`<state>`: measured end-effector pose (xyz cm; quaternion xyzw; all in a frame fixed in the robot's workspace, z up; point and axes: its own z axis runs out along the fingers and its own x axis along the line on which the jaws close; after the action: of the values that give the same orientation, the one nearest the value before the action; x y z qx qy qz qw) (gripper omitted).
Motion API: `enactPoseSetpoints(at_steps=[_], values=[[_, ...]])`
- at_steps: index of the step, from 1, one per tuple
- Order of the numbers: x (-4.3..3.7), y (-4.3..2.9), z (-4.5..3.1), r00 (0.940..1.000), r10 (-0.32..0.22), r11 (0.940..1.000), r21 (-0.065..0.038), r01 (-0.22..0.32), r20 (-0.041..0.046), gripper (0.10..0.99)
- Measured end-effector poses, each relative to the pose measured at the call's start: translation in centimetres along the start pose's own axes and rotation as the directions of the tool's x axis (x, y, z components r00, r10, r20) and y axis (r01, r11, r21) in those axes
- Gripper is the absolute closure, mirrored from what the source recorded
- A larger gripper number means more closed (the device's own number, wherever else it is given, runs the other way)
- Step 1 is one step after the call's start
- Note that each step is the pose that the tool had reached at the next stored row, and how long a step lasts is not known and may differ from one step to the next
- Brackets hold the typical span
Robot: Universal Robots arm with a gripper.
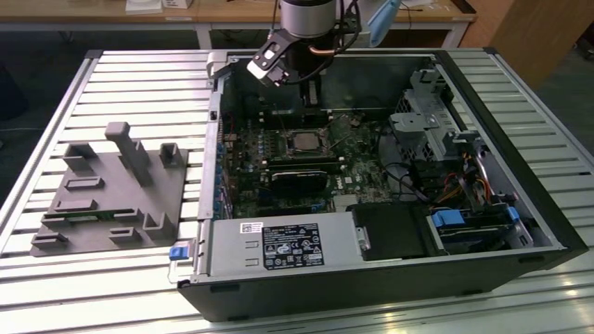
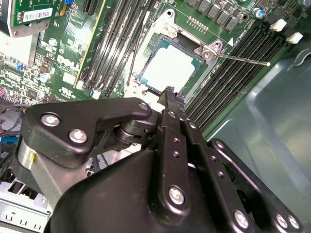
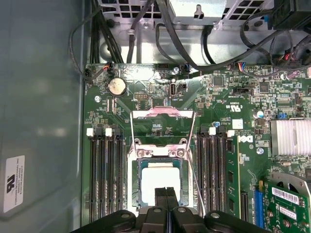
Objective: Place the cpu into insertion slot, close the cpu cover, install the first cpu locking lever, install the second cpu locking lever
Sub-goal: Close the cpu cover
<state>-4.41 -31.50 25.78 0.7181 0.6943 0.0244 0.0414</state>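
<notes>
Over socket now: gripper [image 3: 166, 191] hovers at edge of cpu [image 3: 159, 177], fingers pinched together, nothing between them. Flat in insertion slot [image 3: 137, 167] sits cpu, silver top up (plain in both wrist views). Open and flipped back lies cpu cover [image 3: 163, 114], between slot and coin battery [image 3: 116, 86]. Unlatched wire lever [image 2: 243, 59] sticks out across memory slots [image 2: 233, 77].

Drop onto insertion slot [image 3: 160, 161] clear; cpu cover [image 3: 163, 113] seemingly raised at one edge; lever rods [image 3: 194, 141], memory slots [image 3: 107, 174] flanking
</notes>
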Motion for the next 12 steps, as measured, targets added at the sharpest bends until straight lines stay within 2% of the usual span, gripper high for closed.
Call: enactPoseSetpoints(at_steps=[4,12], values=[[0.01,0.2,0.02,1.0,0.0,1.0,0.0,0.0,0.0,0.98],[0.05,1.48,0.14,1.0,0.0,1.0,0.0,0.0,0.0,0.98]])
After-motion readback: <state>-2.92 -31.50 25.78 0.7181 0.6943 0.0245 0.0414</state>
